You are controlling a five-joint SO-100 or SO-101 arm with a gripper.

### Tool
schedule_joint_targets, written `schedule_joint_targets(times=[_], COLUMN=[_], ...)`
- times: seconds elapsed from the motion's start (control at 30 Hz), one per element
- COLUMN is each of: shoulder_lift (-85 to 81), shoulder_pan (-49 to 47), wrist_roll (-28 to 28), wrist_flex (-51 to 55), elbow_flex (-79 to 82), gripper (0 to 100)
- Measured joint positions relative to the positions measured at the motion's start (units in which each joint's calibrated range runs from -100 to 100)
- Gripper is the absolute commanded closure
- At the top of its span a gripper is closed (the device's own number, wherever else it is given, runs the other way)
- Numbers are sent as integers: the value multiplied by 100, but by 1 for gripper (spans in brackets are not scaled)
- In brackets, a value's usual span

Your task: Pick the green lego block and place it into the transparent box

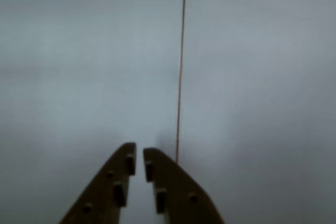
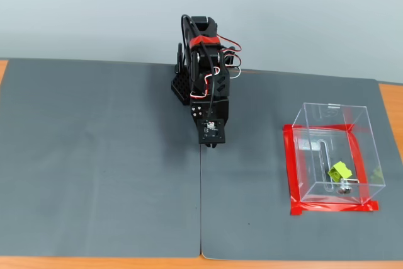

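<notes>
- The arm (image 2: pixel 204 74) sits folded at the rear centre of the tabletop (image 2: pixel 19 261) in the fixed view, above the seam (image 2: pixel 201 206) between two grey mats (image 2: pixel 94 155).
- The gripper (image 1: pixel 139 153) enters the wrist view from the bottom edge. Its jaws stand nearly together, with only a narrow gap between the tips, and nothing is held between them.
- In the wrist view, a thin reddish line (image 1: pixel 181 66) runs from the top edge down to just beside the right-hand jaw. The grey surface behind it is blurred.
- The transparent box (image 2: pixel 337 155) stands at the right side of the fixed view, well apart from the arm, with red tape (image 2: pixel 291 168) bordering its base.
- The green lego block (image 2: pixel 339 171) lies inside the transparent box, on its floor, near the front wall.
- A small metal piece (image 2: pixel 343 188) lies just beside the block, towards the front.
</notes>
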Motion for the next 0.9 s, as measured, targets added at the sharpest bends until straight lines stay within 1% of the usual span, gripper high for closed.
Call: schedule_joint_targets(times=[0.13, 0.57, 0.9], shoulder_lift=[0, 0, 0], shoulder_pan=[125, 81, 125], wrist_roll=[-10, 0, 0], wrist_flex=[156, 451, 460], elbow_flex=[0, 0, 0], gripper=[98, 98, 98])
